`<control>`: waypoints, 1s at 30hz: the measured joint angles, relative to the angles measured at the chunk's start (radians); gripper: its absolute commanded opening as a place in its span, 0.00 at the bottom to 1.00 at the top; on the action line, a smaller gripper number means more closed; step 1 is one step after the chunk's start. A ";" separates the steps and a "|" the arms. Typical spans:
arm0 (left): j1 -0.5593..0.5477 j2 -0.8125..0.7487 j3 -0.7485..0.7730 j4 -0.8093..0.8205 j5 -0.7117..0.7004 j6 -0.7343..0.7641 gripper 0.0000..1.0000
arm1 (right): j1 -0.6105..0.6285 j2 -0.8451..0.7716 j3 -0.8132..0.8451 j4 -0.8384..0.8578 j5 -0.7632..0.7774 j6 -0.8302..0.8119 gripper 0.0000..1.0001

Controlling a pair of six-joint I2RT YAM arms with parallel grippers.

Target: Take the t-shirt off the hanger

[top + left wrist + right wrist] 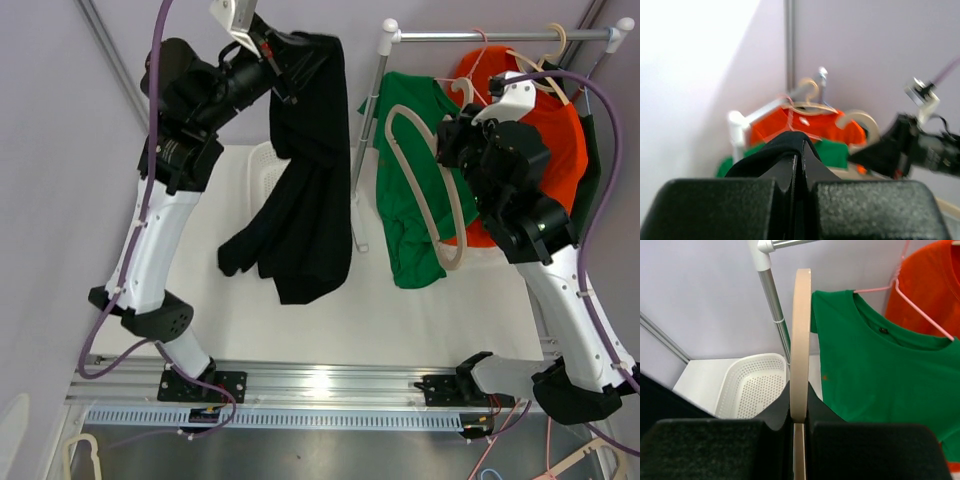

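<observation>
1. Table (400, 320): the white top in front of both arms was bare, with the lower hem of the black t-shirt (305, 200) hanging over its middle. I couldn't tell whether the hem touched the table or hung just above it.
2. Left gripper (268, 55): it was raised high and clamped on a fold of the black t-shirt. In the wrist view the fingers were pinched together with cloth bunched between them.
3. The shirt's long axis ran straight down from that grip, with one sleeve trailing to the left.
4. Right gripper (799, 415): it was clenched on the beige hanger (801, 330), held edge-on with its loop pointing up and away.
5. Key relation: the hanger sat well apart from the black shirt, on the shirt's right, with no black cloth on it. I judged the shirt already off the hanger, so the left arm was the one carrying the task item.
6. Basket (262, 165): the white perforated basket lay behind the shirt, partly hidden by it, and nearer the left arm. It looked like the likely drop spot, and the shirt would need lowering slightly left and back.
7. Rack rail (480, 36): at the far right it carried a green t-shirt (410, 200) and an orange t-shirt (560, 130) on their own hangers. The held hanger overlapped the green one in the top view, so snagging was a risk.
8. Plain lilac walls stood close behind, so there was little room at the back.
</observation>
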 measured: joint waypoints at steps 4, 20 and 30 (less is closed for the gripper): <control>0.047 0.042 0.039 0.111 -0.002 0.025 0.01 | -0.002 0.010 -0.034 0.097 -0.004 -0.050 0.00; 0.303 0.078 0.150 0.506 -0.035 0.081 0.01 | -0.139 0.223 0.151 0.237 -0.073 -0.097 0.00; 0.369 0.164 -0.084 0.518 -0.035 0.026 0.01 | -0.153 0.286 0.170 0.260 -0.132 -0.088 0.00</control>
